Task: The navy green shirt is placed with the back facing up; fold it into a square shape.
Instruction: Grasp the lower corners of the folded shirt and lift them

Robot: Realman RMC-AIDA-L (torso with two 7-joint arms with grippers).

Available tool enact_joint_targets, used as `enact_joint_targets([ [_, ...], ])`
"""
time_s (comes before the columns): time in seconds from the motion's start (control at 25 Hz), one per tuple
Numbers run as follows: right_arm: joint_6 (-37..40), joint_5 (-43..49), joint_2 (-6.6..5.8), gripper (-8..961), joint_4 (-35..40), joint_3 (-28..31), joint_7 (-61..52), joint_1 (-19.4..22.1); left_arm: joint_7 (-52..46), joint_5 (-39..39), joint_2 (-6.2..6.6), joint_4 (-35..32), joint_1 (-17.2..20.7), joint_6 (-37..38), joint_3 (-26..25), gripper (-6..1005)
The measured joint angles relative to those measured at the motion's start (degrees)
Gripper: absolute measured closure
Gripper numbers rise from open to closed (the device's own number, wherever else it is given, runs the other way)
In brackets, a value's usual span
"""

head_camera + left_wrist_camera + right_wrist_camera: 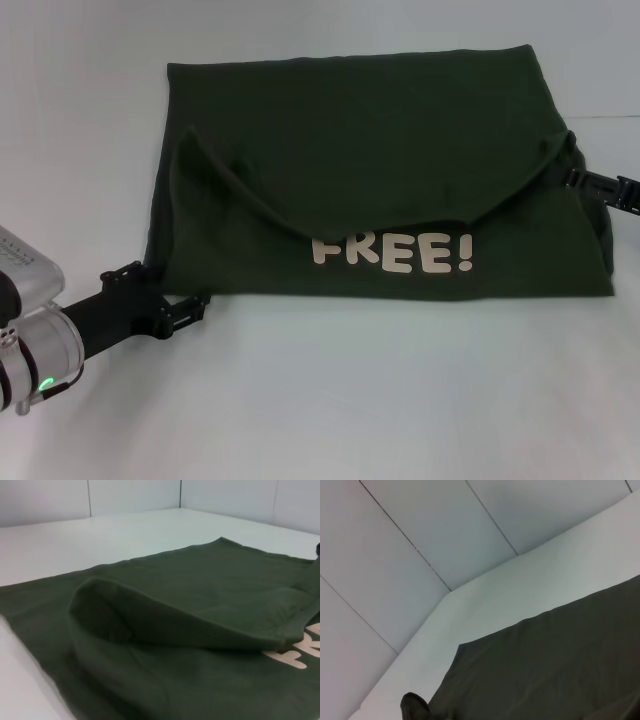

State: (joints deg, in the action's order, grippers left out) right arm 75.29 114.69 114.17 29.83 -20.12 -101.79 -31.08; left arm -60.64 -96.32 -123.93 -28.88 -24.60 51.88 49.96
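Well, the white worktop (pixel 330 400) carries the navy green shirt (pixel 380 130), which lies mid-to-far on it, partly folded w/ a top layer flapped over and sagging in a curved edge. Pale print "FREE!" (pixel 392 254) shows on the lower layer near the shirt's 6 o'clock edge — so a printed side is facing up there. Left gripper (pixel 185 313) sits at the shirt's 8 o'clock corner, low on the worktop; jaws — open. Right gripper (pixel 600 188) at approx 3 o'clock, tip hidden in the fabric edge; jaw state can't tell.
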Motion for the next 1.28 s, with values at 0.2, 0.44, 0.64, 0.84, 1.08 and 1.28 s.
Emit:
enact_joint_targets([
  [0.2, 0.01, -0.05, -0.01, 133, 0.13, -0.01, -0.18, -0.03, -2.47, -0.02, -0.04, -1.37, 0.30, -0.74, 0.52, 294],
  [0.44, 0.03, -0.09, -0.01, 133, 0.14, -0.01, -0.19, 0.01, -3.56, -0.68, -0.01, -1.52, 0.15, -1.97, 0.44, 545],
  [0.64, 0.28, -0.09, -0.01, 134, 0.18, -0.04, -0.20, 0.26, -3.64, -0.77, -0.06, -1.56, 0.02, -2.04, 0.48, 730],
  [0.84, 0.52, 0.04, -0.46, 134, 0.18, -0.33, -0.27, 0.47, -3.92, -0.80, -0.08, -1.75, -0.01, -1.99, 0.56, 841],
  [1.08, -0.04, 4.22, -2.23, 135, 1.18, -1.12, -4.68, 0.68, -5.41, -0.80, 0.00, -2.67, 0.24, -0.97, 0.58, 951],
  [1.28, -0.53, 11.93, -3.74, 154, 3.06, -1.26, -12.45, 0.65, -5.91, -1.02, 0.01, -3.12, 0.37, -0.40, 0.58, 992],
])
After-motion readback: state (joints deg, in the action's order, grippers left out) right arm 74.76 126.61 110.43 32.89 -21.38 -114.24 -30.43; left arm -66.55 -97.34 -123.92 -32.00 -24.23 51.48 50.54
